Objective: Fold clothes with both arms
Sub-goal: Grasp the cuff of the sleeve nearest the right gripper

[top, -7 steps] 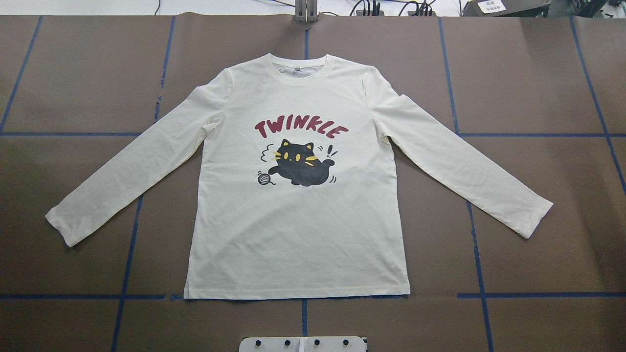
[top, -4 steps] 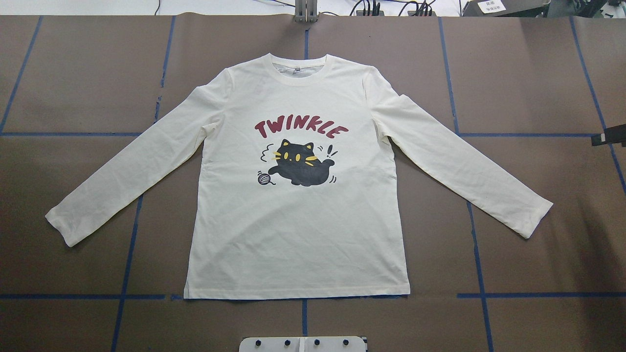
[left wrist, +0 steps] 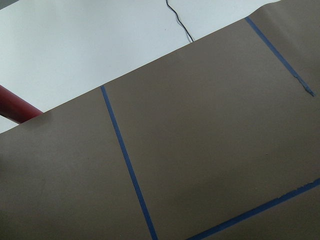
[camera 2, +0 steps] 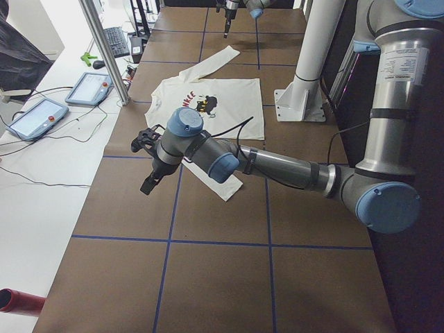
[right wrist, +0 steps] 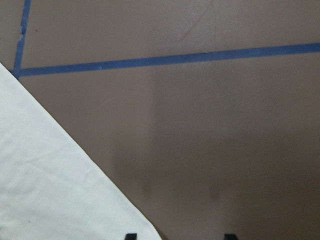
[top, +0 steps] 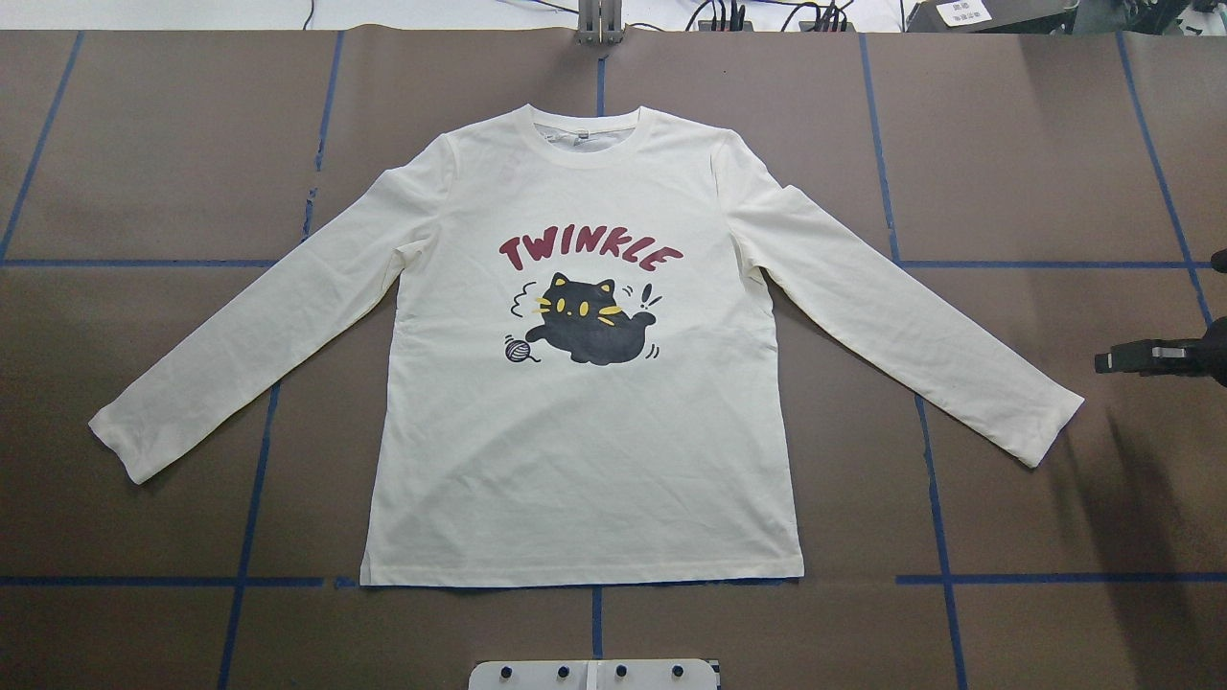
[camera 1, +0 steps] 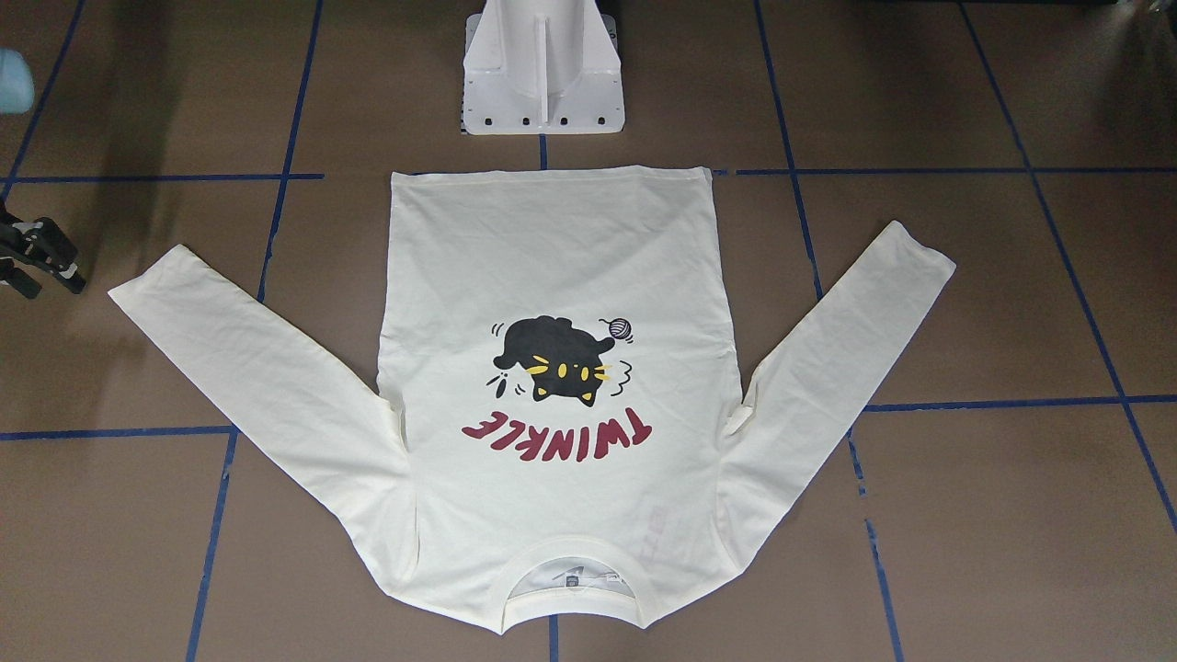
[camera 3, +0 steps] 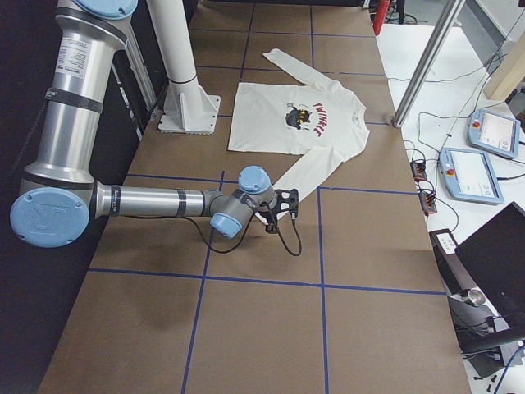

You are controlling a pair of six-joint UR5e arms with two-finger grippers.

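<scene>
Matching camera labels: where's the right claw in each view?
Front-facing: right claw at left edge.
Overhead: claw at right edge.
Exterior left: claw at top, far end.
Exterior right: claw near centre.
Left wrist: not in it.
Right wrist: claw at bottom edge.
Landmark: T-shirt sleeve cuff beside it.

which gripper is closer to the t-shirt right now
Right. The right gripper is just off the sleeve cuff of the T-shirt on that side. The left gripper is farther out past the opposite cuff, over bare table.
</scene>
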